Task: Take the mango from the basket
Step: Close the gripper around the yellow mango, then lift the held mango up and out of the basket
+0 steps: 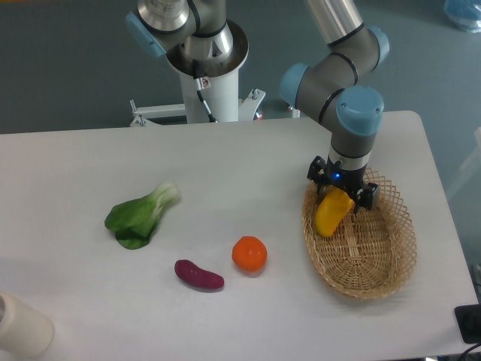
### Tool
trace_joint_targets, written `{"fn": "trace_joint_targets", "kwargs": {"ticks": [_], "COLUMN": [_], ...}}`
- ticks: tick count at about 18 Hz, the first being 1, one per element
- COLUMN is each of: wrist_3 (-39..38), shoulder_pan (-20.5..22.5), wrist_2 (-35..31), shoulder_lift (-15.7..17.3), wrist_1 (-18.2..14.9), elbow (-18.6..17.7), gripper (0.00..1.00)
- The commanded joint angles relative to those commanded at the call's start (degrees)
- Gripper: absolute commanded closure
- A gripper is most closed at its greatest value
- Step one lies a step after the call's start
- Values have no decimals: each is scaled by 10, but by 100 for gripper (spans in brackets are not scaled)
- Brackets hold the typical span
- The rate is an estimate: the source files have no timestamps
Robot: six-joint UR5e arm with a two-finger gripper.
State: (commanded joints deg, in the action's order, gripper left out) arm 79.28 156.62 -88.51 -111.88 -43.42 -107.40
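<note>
Gripping the mango over the basket

In the camera's view, the gripper (337,197) is clamped on the upper end of the mango (331,213), which tilts down toward the left inner side of the basket (379,278). Out on the white table (225,165) lie an orange (249,253), a purple eggplant (198,275) and a leafy green (140,216).

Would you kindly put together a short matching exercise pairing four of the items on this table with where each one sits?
Things:
1. mango
2. orange
3. bok choy
4. purple eggplant

Places:
A. farthest left on the table
B. just right of the eggplant
C. in the basket, under the gripper
D. nearest the table's front edge

Pairs: 1-C, 2-B, 3-A, 4-D
</note>
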Motion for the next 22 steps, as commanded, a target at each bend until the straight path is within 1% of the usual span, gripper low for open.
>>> {"fn": "trace_joint_targets", "kwargs": {"ticks": [1, 3, 5, 6, 11, 17, 18, 19, 20, 22], "wrist_3": [2, 4, 5, 5, 5, -1, -1, -10, -33, -83], "shoulder_pan": [0, 0, -1, -1, -1, 4, 5, 10, 16, 17], "wrist_2": [0, 0, 0, 0, 0, 14, 26, 55, 81, 136], "shoulder_lift": [0, 0, 2, 2, 2, 7, 11, 17, 24, 27], "wrist_1": [-1, -1, -1, -1, -1, -3, -4, -4, -4, -4], "elbow": [0, -1, -3, -3, 0, 30, 34, 41, 43, 54], "gripper": [21, 32, 46, 50, 52, 52, 52, 52, 52, 52]}}
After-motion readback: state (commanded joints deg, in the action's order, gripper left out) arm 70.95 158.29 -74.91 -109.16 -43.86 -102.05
